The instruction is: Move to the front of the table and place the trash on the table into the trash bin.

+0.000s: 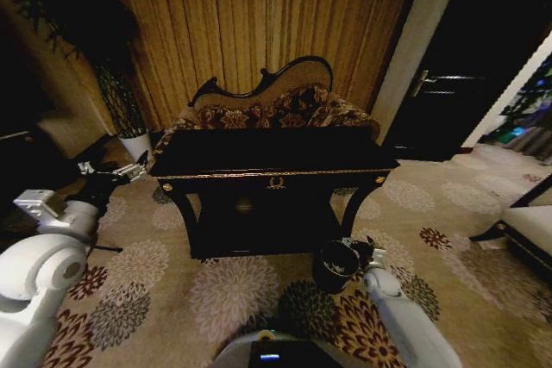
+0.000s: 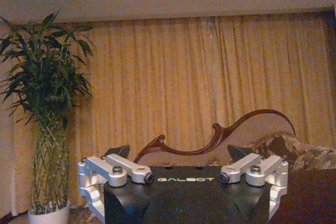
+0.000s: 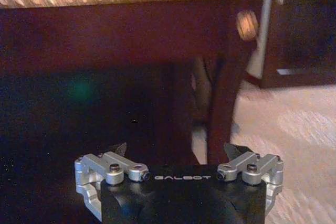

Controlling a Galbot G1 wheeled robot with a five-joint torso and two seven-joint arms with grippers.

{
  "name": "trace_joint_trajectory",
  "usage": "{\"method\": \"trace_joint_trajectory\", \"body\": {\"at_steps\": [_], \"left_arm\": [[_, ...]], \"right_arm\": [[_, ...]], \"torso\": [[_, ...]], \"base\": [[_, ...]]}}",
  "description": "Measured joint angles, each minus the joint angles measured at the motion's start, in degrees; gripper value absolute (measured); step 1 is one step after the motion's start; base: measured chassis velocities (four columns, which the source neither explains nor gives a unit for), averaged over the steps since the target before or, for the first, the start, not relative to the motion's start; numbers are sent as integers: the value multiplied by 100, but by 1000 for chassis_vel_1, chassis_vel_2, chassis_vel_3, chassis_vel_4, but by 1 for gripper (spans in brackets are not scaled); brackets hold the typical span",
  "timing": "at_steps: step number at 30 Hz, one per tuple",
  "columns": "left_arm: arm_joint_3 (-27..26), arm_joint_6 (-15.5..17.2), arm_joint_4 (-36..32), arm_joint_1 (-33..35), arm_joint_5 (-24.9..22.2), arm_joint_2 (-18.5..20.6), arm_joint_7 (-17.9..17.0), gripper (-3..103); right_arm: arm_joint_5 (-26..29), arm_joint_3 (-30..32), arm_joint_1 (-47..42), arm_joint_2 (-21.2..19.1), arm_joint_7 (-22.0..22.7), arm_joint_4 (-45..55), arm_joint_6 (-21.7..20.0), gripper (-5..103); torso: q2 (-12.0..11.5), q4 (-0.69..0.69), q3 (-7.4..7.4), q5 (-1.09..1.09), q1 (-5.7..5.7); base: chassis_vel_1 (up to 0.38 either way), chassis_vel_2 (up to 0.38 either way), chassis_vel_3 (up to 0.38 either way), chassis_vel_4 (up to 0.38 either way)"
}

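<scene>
Just beside the trash bin [image 1: 335,263] hangs the right claw [image 1: 366,253], fingers spread.

White arms [image 1: 34,273], black-silver end effector [image 2: 178,153]

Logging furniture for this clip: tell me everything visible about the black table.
The table is glossy black and rectangular, with gold edge trim, a gold emblem at front centre, curved legs and a lower shelf. It stands upright on the floral carpet, directly before the patterned sofa. The trash bin sits beside its front right leg. Neither pincer touches it.
</scene>
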Motion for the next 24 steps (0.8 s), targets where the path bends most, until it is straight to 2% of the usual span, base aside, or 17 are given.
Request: {"method": "trace_joint_trajectory", "body": {"at_steps": [5, 6, 11, 15, 24], "left_arm": [[-16, -13, 1, 20, 2, -61, 25, 100], [-19, -16, 1, 28, 2, -95, 34, 100], [-15, -16, 2, 43, 10, -158, 45, 100], [-11, -17, -10, 85, 24, -296, 57, 100], [-134, 17, -101, 180, 16, -516, 76, 100]], "right_arm": [[164, 87, -141, -273, 4, 726, -13, 100], [334, 154, -196, -441, 74, 1124, -13, 100], [622, 271, -256, -720, 289, 1864, -76, 100], [878, 464, -315, -1008, 532, 2914, -384, 100], [852, 687, -452, -1141, 662, 3696, -766, 100]], "torso": [[0, 0, 0, -1, 0], [0, 0, 0, -1, 0], [0, 0, 0, 1, 0], [0, 0, 0, -2, 0], [0, 0, 0, 0, 0]], "base": [[0, 0, 0, 0], [0, 0, 0, 0], [0, 0, 0, 0], [0, 0, 0, 0], [0, 0, 0, 0]]}}
